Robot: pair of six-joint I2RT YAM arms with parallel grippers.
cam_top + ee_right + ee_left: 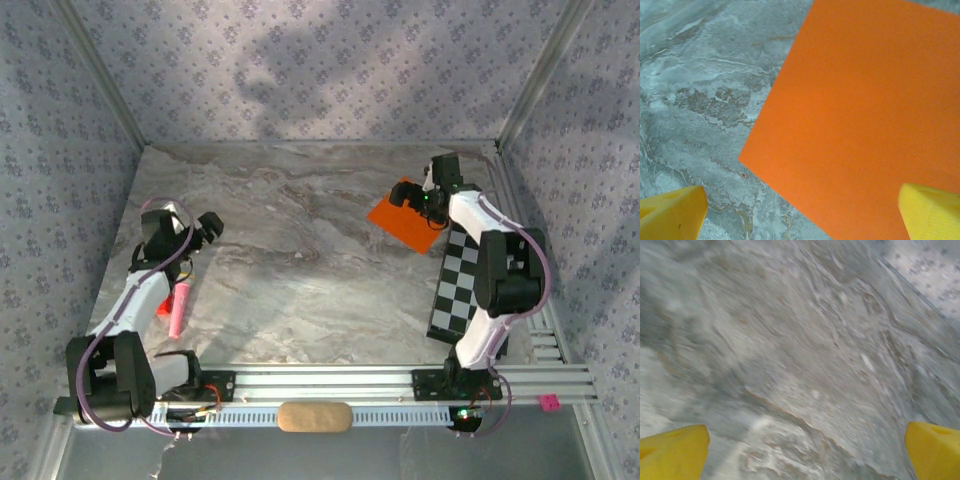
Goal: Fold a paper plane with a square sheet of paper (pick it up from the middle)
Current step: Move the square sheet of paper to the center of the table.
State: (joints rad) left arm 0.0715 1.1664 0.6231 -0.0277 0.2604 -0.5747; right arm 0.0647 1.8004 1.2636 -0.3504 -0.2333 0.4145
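The sheet (865, 100) is orange, the card (455, 285) black-and-white checkered

The middle of the marble surface (300, 270) lies bare from the near rail (330, 385) to the far edge, leaving a wide lane between the two arms. At the far right, the square sheet of paper (398, 225) lies flat, with the right tool (415, 195) above it, fingers spread wide. Just beside it, the checkerboard card (455, 290) lies along the right edge, partly hidden by the right arm (490, 300). On the left, a pink stick (180, 303) lies close beside the left arm (135, 300). The left tool (208, 228) hangs wide open over bare surface. Patterned walls (300, 70) close off the back and both sides.
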